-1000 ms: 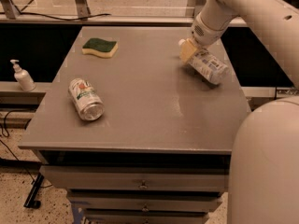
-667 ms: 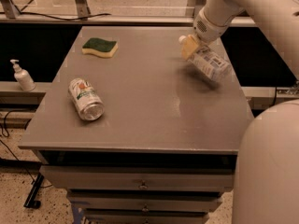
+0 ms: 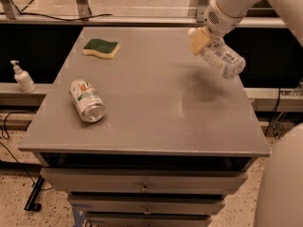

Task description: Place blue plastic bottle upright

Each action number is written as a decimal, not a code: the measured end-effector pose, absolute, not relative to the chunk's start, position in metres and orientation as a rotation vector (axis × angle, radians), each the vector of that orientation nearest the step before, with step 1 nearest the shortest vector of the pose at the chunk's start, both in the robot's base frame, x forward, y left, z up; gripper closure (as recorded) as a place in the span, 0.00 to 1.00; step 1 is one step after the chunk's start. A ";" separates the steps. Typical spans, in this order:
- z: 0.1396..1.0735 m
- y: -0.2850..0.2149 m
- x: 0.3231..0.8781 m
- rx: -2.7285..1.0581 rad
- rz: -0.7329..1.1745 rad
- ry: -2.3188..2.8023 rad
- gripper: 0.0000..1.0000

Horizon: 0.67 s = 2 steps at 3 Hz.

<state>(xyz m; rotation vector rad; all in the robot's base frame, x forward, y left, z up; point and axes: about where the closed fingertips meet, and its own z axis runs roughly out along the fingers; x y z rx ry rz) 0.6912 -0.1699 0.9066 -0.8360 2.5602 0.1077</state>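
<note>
The blue plastic bottle [image 3: 222, 58] is a clear bottle with a pale blue-and-white label. It hangs tilted in the air above the right rear part of the grey table [image 3: 151, 122], its base pointing down and to the right. My gripper [image 3: 203, 39] is shut on the bottle near its cap end, with a yellowish finger [image 3: 199, 40] on its left side. The bottle's shadow lies on the tabletop below it. The cap is visible just beyond the gripper.
A silver-green soda can [image 3: 87, 100] lies on its side at the table's left. A green-and-yellow sponge [image 3: 101, 48] lies at the rear left. A white pump dispenser [image 3: 22, 77] stands on a ledge left of the table. Drawers sit below the tabletop.
The gripper has lifted the bottle off the tabletop; it lay on the table a second ago and now hangs tilted above it.
</note>
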 end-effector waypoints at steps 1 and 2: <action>0.937 -0.174 0.673 -0.797 0.186 2.470 1.00; 0.982 -0.176 0.670 -0.752 0.362 2.245 1.00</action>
